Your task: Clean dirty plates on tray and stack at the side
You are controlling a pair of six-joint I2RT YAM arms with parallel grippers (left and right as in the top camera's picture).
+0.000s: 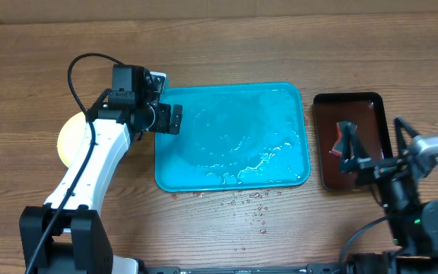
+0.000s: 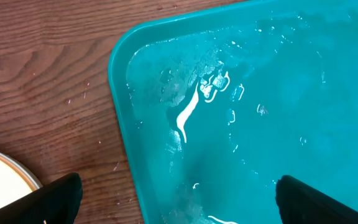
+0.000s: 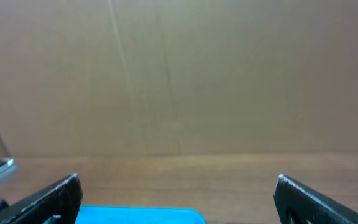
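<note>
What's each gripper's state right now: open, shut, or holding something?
Left gripper: open, holding nothing, over the corner of the tray.
Right gripper: open, holding nothing.

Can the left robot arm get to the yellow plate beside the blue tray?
Probably yes. The yellow plate lies on the table beside the left gripper, which hangs open over the rim of the tray. Nothing lies between them, though the arm partly covers the plate.
</note>
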